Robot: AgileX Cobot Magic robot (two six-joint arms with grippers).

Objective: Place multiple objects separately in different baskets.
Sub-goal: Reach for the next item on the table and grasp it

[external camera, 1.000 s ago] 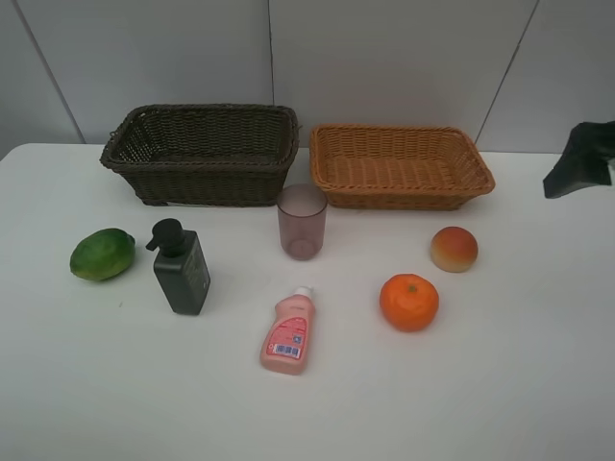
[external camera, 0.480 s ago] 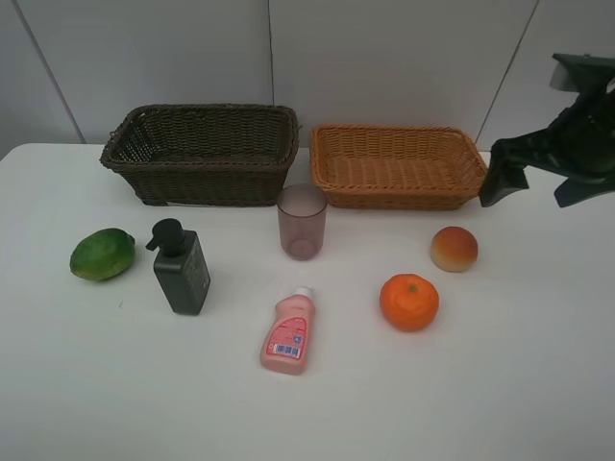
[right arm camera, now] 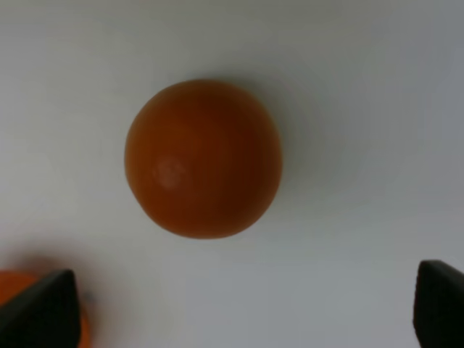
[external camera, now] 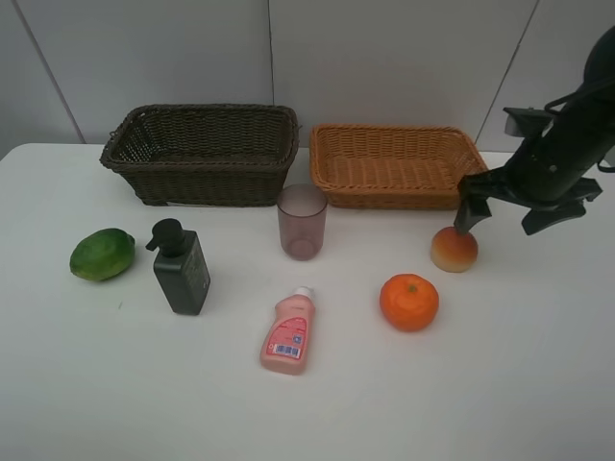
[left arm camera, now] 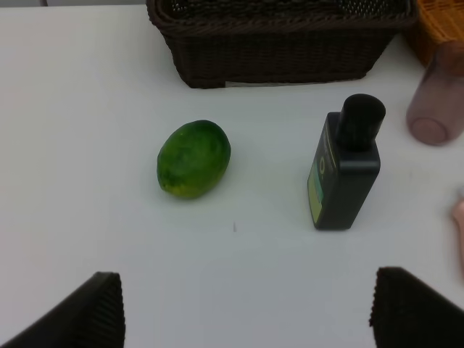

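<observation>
Objects, six of them, all lie on the white counter [external camera: 96, 384] in front of the two baskets, and none is in a basket yet. The dark brown basket [external camera: 202, 154] stands at the back left, with the orange-tan basket [external camera: 399, 165] just beside it on the right.

The green fruit [external camera: 102, 254] lies farthest left, and the dark green pump bottle [external camera: 183, 271] stands upright near it. The mauve cup [external camera: 302, 222] stands upright in the middle, near the front of the baskets. The pink bottle [external camera: 287, 333] lies on its side nearer the front edge, white cap pointing toward the cup. The orange [external camera: 408, 302] sits to the right of it, and the peach [external camera: 454, 250] sits behind the orange, near the tan basket's front right corner.

My right end effector [external camera: 502, 216] is spread wide and holds nothing. It hangs over the peach, which my right wrist camera shows lying centred ahead of the two fingers and untouched.

My left end effector [left arm camera: 250, 312] is also spread wide and empty. It sits back from the green fruit and the pump bottle, well apart from both.
</observation>
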